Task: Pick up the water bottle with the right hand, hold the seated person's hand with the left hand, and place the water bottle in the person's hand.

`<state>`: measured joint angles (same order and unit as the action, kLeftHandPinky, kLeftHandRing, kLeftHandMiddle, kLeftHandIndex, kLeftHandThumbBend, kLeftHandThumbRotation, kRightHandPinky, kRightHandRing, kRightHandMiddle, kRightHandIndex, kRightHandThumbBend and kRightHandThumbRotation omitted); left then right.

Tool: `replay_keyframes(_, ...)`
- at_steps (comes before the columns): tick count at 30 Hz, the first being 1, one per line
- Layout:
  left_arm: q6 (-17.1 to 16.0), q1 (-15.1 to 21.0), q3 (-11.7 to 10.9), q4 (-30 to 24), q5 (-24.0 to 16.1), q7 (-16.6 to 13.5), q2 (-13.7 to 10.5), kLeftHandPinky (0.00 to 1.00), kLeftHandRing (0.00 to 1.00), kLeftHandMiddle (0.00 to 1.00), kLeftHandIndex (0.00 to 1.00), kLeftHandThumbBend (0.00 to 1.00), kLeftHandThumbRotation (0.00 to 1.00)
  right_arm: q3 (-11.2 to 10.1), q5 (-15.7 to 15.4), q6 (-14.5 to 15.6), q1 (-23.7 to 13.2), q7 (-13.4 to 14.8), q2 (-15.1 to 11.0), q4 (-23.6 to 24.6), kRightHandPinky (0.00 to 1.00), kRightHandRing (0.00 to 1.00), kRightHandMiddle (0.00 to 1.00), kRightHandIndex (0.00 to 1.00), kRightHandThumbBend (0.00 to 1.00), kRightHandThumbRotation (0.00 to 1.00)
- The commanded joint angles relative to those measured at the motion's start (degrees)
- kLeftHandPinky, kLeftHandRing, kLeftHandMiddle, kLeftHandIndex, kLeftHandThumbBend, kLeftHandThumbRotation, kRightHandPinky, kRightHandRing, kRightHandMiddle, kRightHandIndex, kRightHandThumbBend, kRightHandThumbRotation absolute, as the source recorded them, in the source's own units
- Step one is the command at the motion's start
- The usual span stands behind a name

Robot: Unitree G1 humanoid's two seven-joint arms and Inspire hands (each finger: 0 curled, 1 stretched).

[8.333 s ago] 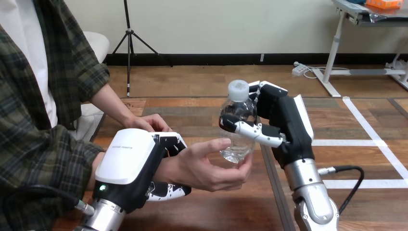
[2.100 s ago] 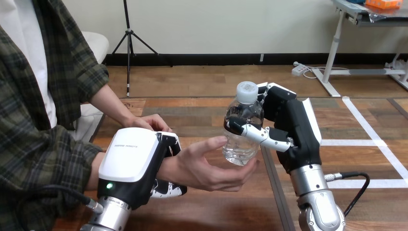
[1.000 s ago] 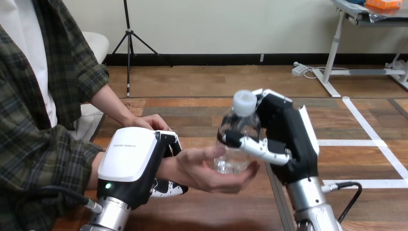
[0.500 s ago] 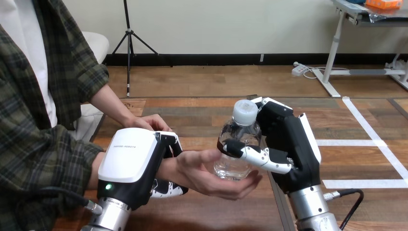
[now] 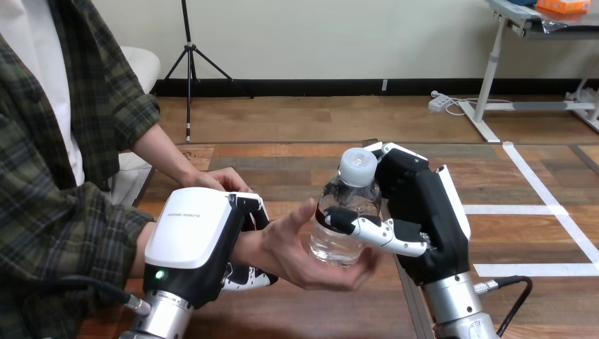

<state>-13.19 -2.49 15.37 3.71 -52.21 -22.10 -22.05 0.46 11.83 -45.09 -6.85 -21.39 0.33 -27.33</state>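
Your left hand (image 5: 201, 244) clamps the person's wrist (image 5: 248, 248) at 8 o'clock, likely steadying the palm (image 5: 300, 260) under the bottle (image 5: 342, 226) that your right hand (image 5: 424, 219) grips from 3 o'clock.

One head view, facing forward and down, tabletop (image 5: 325, 311) close below, left hand (image 5: 194, 240), right hand (image 5: 424, 212) in near foreground

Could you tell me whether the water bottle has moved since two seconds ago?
Yes. The water bottle has come down toward the person's hand: its cap, earlier above the table's far edge, now sits below it.
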Motion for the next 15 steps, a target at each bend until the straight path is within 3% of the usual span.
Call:
replay_keyframes(1,-0.06,3.02,-0.48,0.51,0.54,-1.20,-0.14,0.34,0.34,0.37,0.36,0.92,0.00,0.28,1.05,-0.45,-1.38,-0.36,0.89,3.13,0.35,0.39,0.44,0.47,0.57,0.00)
replay_keyframes(15,0.31,2.80,-0.45,0.41,0.58,-0.96,0.02,0.34,0.34,0.37,0.36,0.92,0.00,0.49,1.71,-0.12,-1.13,-0.92,0.59,3.25,0.36,0.38,0.44,0.48,0.57,0.00)
